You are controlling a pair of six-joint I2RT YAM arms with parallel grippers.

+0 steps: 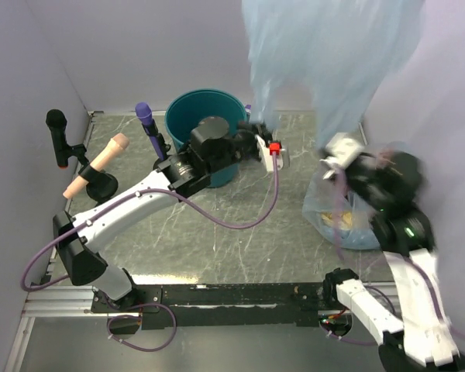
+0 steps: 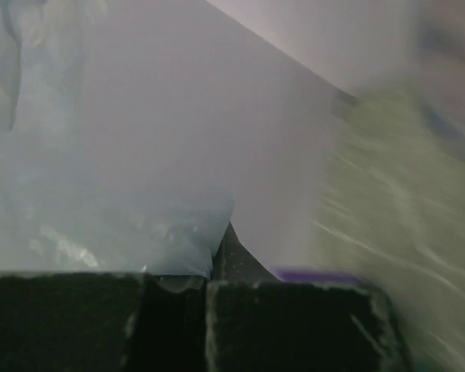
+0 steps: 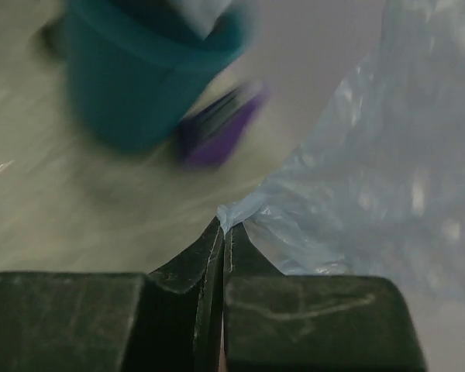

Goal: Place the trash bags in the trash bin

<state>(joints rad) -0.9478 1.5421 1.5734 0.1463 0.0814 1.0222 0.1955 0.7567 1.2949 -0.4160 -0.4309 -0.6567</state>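
Observation:
The pale-blue trash bag point(image 1: 333, 54) is stretched out in the air at the back right, above the table. My left gripper point(image 1: 257, 129) is just right of the teal trash bin point(image 1: 187, 116) and is shut on the bag's lower left edge. In the left wrist view the bag point(image 2: 101, 194) fills the left side, pinched at the fingertips point(image 2: 221, 252). My right gripper point(image 1: 328, 153) is shut on the bag's lower right edge. The right wrist view shows the bag point(image 3: 372, 178) bunched at the shut gripper point(image 3: 226, 226), with the bin point(image 3: 139, 77) blurred at the upper left.
A clear bag with yellow and pink items point(image 1: 342, 221) lies under the right arm. A black microphone point(image 1: 58, 136), a purple one point(image 1: 147, 120) and a peach-coloured handle point(image 1: 101, 163) stand on holders at the left. A purple object point(image 3: 217, 128) lies beside the bin.

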